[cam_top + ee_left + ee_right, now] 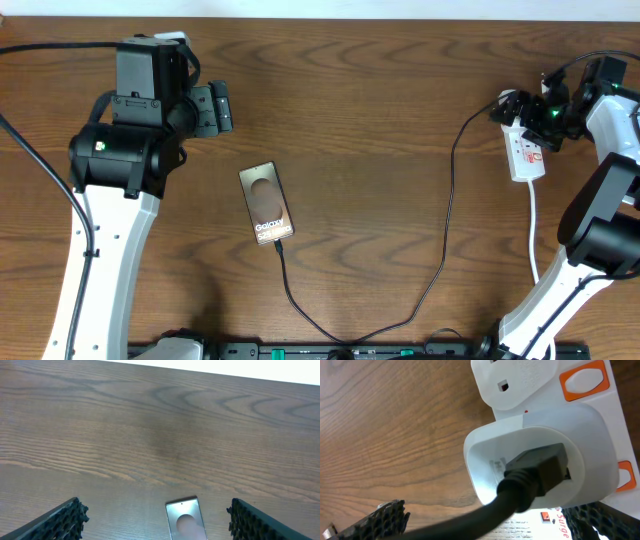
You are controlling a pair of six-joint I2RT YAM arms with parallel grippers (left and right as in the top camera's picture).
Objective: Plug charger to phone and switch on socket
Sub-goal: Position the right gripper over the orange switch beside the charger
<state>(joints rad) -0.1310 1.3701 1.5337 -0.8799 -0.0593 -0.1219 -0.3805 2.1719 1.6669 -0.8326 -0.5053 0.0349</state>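
The phone (266, 203) lies flat at the table's middle, lettering toward the front; its top end shows in the left wrist view (186, 519). The black charger cable (443, 255) runs from the phone's near end, loops along the front edge and rises to the white plug head (540, 455) on the socket strip (527, 152). Its tip meets the phone's near edge. My right gripper (522, 110) is open over the strip's far end, its fingers (495, 516) either side of the cable. An orange switch (585, 380) sits beside the plug head. My left gripper (216, 108) is open and empty (156, 510), behind the phone.
The strip's white cord (533, 225) runs toward the front beside the right arm's base. The table's far edge (210, 370) lies beyond the left gripper. Thick black arm cables trail at the far left (40, 150).
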